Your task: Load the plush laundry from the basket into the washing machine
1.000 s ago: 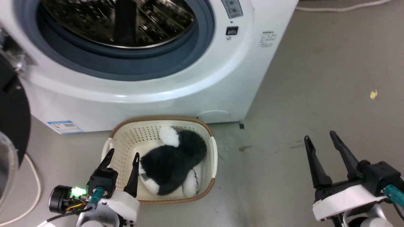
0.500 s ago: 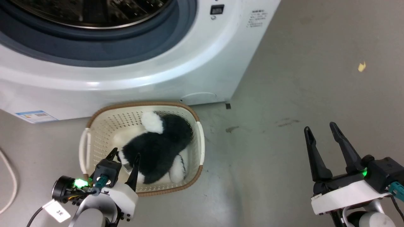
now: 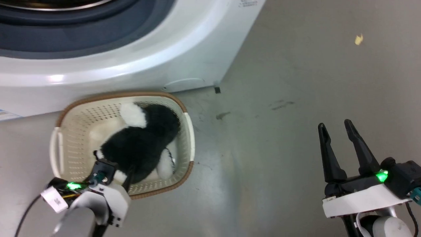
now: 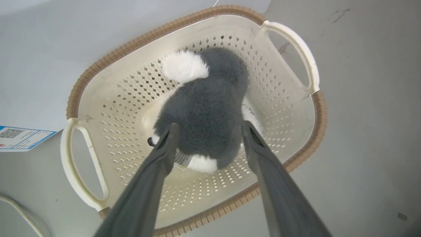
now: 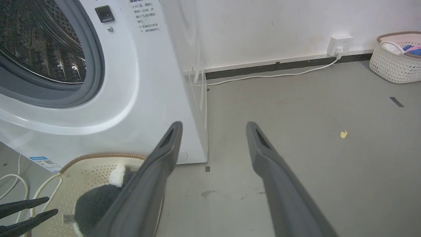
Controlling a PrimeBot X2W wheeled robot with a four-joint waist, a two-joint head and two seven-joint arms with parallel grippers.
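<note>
The plush laundry (image 4: 207, 108) is a fluffy black toy with a round white patch at its far end and more white at its near end, where a small pale tag (image 4: 184, 160) sticks out. It lies on the floor of the basket (image 4: 315, 112) and takes up most of the basket's length. The basket is cream perforated plastic with a brown woven rim and a loop handle on each side. It stands on the grey floor (image 3: 279, 148) just in front of the washing machine (image 3: 138, 62).

The left gripper (image 4: 210, 126) reaches down into the basket with its jaws wide apart, one finger on each side of the toy's near half. I cannot tell whether the fingers press the fur. The right gripper (image 3: 334, 123) is over bare floor well to the right, its jaws spread and holding nothing.

The right wrist view shows the washer's grey seal and shiny perforated drum (image 5: 36, 42) through the open mouth. Far to the right, by the wall, a white woven basket (image 5: 391, 65) holds coloured cloth.
</note>
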